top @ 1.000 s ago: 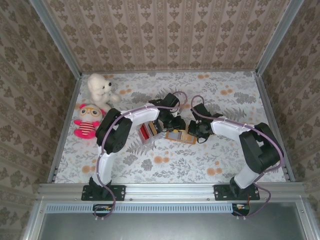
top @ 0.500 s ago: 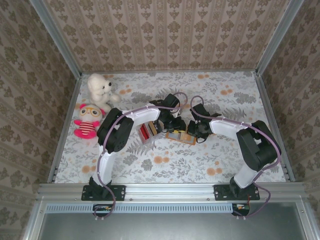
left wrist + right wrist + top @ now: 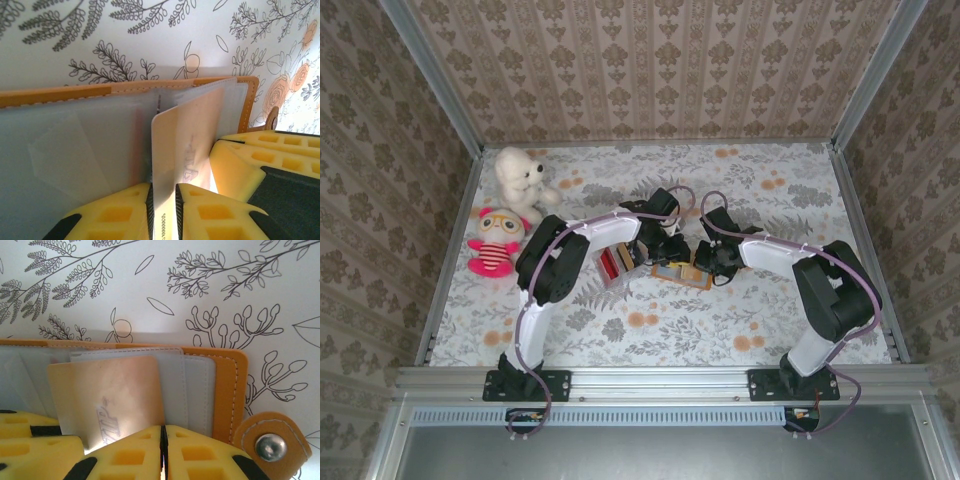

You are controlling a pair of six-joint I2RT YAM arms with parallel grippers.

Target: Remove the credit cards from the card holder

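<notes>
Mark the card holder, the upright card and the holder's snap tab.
card holder [image 3: 60,95]: left wrist view, on its orange top rim.
upright card [image 3: 180,145]: left wrist view, middle of its pale face.
snap tab [image 3: 270,446]: right wrist view, on its metal stud.

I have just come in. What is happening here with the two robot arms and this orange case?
Both arms meet over the open, flat tan-orange leather-like card holder on the flower-patterned table. The left gripper is closing on a thin pale-orange plastic card at the clear pockets; whether it is fully free of its pocket I cannot tell. The right gripper is shut at the holder's edge near the snap tab, apparently steadying it. What look like red cards lie on the table beside the holder.
</notes>
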